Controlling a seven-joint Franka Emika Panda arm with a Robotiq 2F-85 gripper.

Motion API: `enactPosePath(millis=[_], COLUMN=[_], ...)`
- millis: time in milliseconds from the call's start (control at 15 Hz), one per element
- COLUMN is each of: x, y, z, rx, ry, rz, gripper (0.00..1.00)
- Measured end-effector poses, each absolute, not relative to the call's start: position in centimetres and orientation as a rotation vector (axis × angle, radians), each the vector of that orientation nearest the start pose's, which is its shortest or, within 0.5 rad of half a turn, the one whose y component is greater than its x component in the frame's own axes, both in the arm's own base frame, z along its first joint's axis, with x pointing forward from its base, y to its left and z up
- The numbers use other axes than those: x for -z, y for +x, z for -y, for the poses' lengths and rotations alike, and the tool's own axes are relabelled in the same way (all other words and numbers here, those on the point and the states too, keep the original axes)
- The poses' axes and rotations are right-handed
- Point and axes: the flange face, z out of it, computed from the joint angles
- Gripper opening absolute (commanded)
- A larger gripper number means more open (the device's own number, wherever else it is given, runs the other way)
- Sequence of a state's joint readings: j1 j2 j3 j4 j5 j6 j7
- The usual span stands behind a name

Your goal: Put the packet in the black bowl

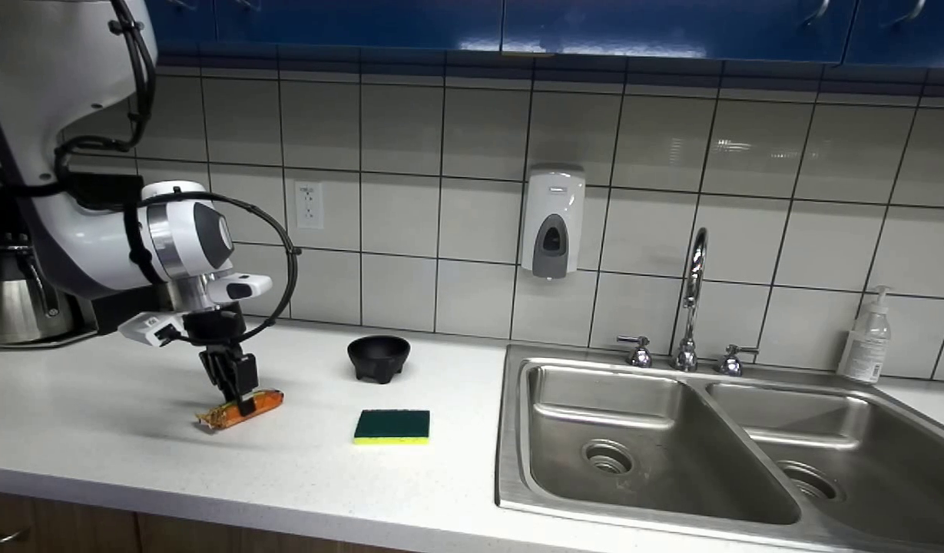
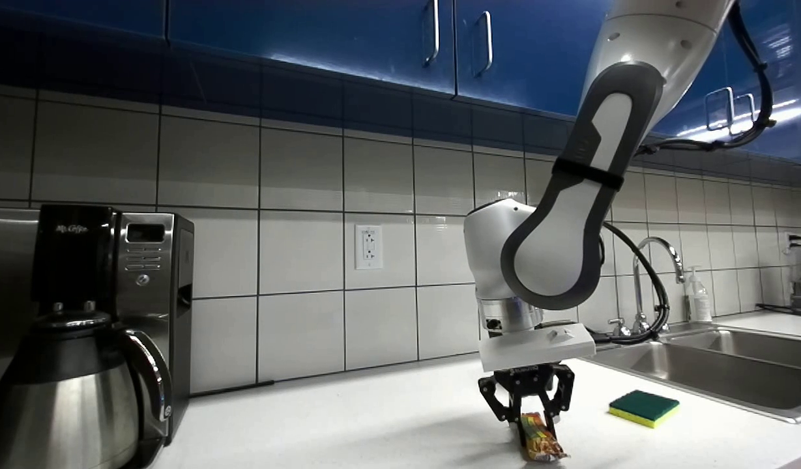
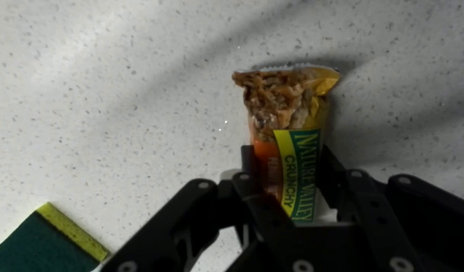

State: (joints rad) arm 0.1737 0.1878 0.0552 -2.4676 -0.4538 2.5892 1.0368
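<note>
Packet [image 3: 286,143]: between the fingers [image 3: 332,177] of my tool [image 3: 287,166], about midway between the front and back edges of the table [image 1: 310,468]. Tool state: narrow, holding the packet, one finger against each long side. I cannot tell whether its underside touches the table or sits slightly above it. In an exterior view the packet slants, pale ragged-looking end toward the front edge, orange end toward the back edge. From the wrist view I read NATURE VALLEY and CRUNCHY on green and yellow bands; the tool covers the part below.

Black bowl [image 1: 378,365]: upright on short feet, near the back edge by the tiled wall [image 1: 399,207], well apart from the packet.

Sponge [image 1: 392,425]: flat, dark green face up, yellow layer under; nearer the front edge than the bowl, between packet and sink [image 1: 510,430].

Other items: I see the faucet [image 1: 694,288] along the back edge, behind the double-basin sink, and a pump bottle [image 1: 867,349] farther along that edge. Coffee maker [image 2: 146,260] and steel carafe [image 2: 81,404] stand toward the opposite end of the table. My arm [image 1: 95,257] is angled down over the packet.
</note>
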Motion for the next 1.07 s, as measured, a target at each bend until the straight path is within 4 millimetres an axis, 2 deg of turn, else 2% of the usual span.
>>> enactPosePath(millis=[467, 800, 1067], x=[-21.9, -24.5, -26.5], y=[45.9, 46.3, 46.9], z=[-11.8, -12.3, -11.7], rx=[0.153, 0.234, 0.295], ry=[-3.268, -3.245, -3.221], rz=[-0.68, -0.671, -0.689], gripper=[0.16, 0.16, 0.16])
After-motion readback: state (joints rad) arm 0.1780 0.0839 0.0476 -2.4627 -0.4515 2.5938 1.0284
